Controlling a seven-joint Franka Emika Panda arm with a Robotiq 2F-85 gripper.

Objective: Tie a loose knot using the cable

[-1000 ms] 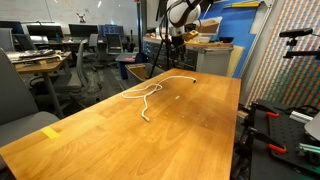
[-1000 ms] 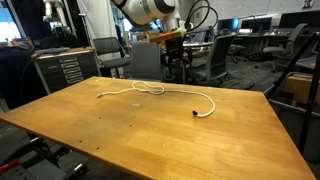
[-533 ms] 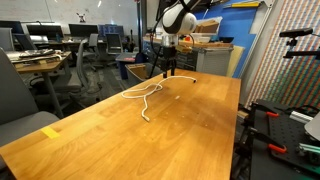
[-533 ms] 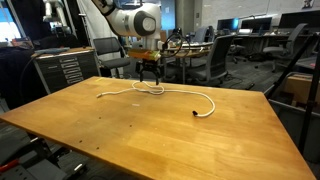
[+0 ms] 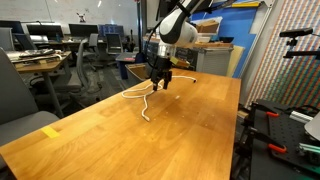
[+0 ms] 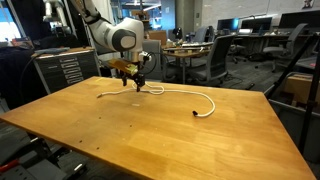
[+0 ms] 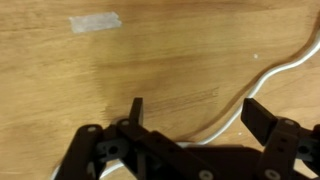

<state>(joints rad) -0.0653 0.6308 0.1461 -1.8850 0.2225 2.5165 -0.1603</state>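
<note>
So the white cable (image 6: pixel 190 92) lies loosely curled on the far part of the wooden table (image 6: pixel 150 140). The Robotiq gripper (image 6: pixel 133 82) is down at its loop, jaws spread wide and holding nothing. A pale tape strip (image 7: pixel 95 22) sits nearby.

Both exterior views show you the whole desk (image 5: pixel 150 145) (image 6: pixel 150 130) from different sides; the wrist view looks down past your pincer (image 7: pixel 192 107), close.

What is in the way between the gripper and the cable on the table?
Nothing visible. The open gripper hangs close over the cable, with only bare table around them.
</note>
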